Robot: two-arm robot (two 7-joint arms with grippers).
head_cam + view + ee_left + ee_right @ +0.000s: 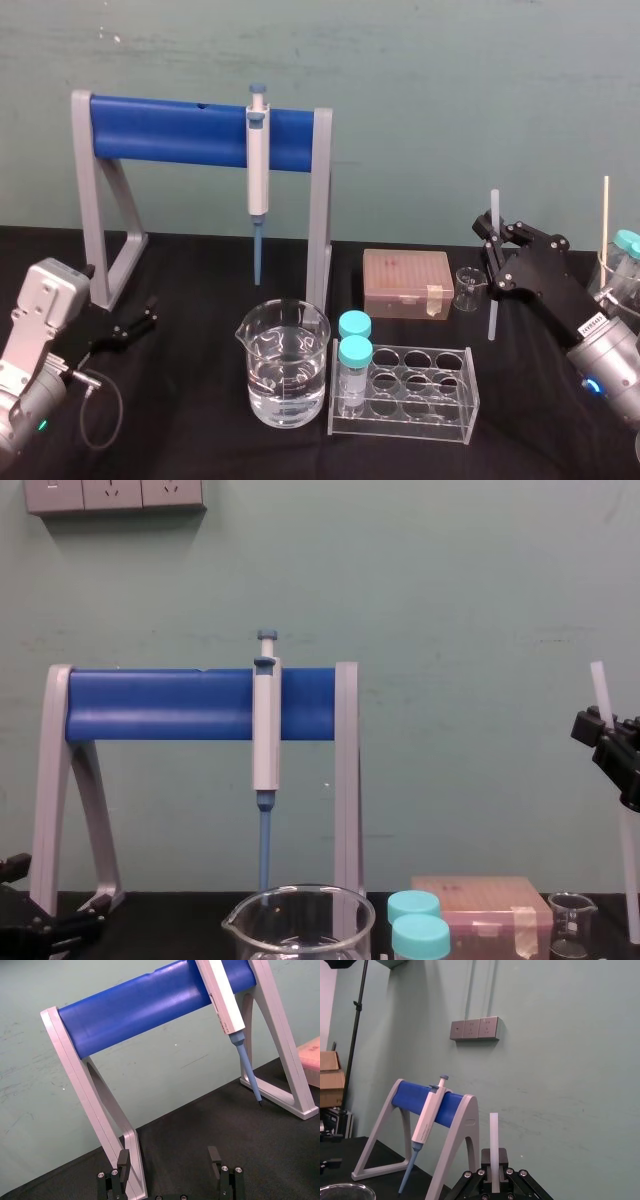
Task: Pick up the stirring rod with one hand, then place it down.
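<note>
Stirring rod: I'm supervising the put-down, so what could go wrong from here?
The right gripper holds the rod upright near the small beaker; lowering it could tip the beaker. Released upright, the rod would likely topple toward the tip box or rack. The left gripper sits parked by the stand.

We find no text that we can read. The small white label [593, 325] on the right gripper [493, 238] bears dark marks, but they are too fine for us to make out any letters or numbers.
</note>
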